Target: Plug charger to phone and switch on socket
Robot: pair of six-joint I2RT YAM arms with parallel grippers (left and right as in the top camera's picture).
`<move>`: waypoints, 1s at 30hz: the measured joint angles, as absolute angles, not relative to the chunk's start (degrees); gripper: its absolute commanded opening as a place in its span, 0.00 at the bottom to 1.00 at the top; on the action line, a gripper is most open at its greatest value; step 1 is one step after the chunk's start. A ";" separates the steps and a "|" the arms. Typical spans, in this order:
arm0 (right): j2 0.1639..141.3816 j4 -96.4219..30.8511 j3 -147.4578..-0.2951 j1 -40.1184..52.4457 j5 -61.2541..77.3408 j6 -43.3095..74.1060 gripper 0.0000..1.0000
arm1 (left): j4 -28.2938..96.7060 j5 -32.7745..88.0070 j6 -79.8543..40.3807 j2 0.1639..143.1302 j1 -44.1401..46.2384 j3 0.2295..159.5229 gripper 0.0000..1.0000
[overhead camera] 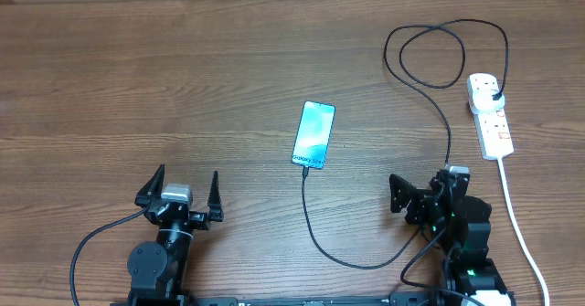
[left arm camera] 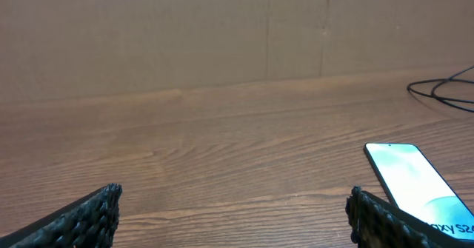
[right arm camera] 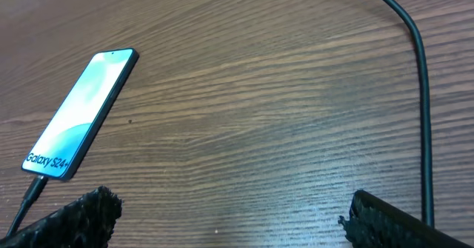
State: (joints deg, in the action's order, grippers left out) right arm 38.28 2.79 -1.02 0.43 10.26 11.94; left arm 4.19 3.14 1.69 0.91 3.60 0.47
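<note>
While both arms sit at the near edge of the wooden table (overhead camera: pixel 183 68), the phone (overhead camera: pixel 313 134) lies face up near the middle, its light blue screen lit and "Galaxy S24+" legible in the right wrist view. The charger cable (overhead camera: pixel 352 262) meets the phone's near end, and its connector (right arm camera: pixel 33 192) is seated against that edge. From there the cable sags toward the robot, climbs past the right arm, and makes a loose loop at the far right of the table. It ends in a black plug (overhead camera: pixel 494 96) seated in the white power strip (overhead camera: pixel 491 123). The strip lies at the right side, well apart from the phone, and carries red markings; whether its switch is on cannot be told. Its thick white cord (overhead camera: pixel 521 233) trails toward the near edge, beside the right arm.

The left gripper (overhead camera: pixel 188 183) has its fingers spread wide with nothing between them, left of the phone. The right gripper (overhead camera: pixel 420 187) is likewise parted and empty, with the cable running just beside its right finger.
</note>
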 measured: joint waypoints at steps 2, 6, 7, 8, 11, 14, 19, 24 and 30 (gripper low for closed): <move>36.27 0.80 -1.02 0.43 10.28 11.94 1.00 | 4.19 3.14 1.69 0.91 3.60 0.47 1.00; 32.47 -1.78 -1.02 0.43 10.26 11.92 1.00 | 4.16 3.11 1.69 0.91 3.60 0.47 1.00; 32.14 -1.98 -1.02 0.43 10.28 11.97 1.00 | 4.19 3.11 1.69 0.91 3.60 0.47 1.00; 31.59 -2.57 -1.02 0.43 10.26 11.92 1.00 | 4.19 3.11 1.72 0.91 3.60 0.47 1.00; 30.35 -3.79 -1.02 0.43 10.28 11.92 1.00 | 4.19 3.14 1.72 0.91 3.60 0.47 1.00; 28.84 -3.97 -1.02 0.43 10.26 11.97 1.00 | 4.19 3.14 1.72 0.91 3.60 0.47 1.00; 25.65 -3.97 -1.02 0.43 10.28 11.94 1.00 | 4.19 3.14 1.69 0.91 3.60 0.47 1.00; 21.82 -4.08 -1.02 0.43 10.28 11.94 1.00 | 4.19 3.14 1.72 0.91 3.60 0.47 0.99; 18.09 -4.03 -1.02 0.40 10.26 11.94 1.00 | 4.19 3.14 1.69 0.91 3.60 0.47 1.00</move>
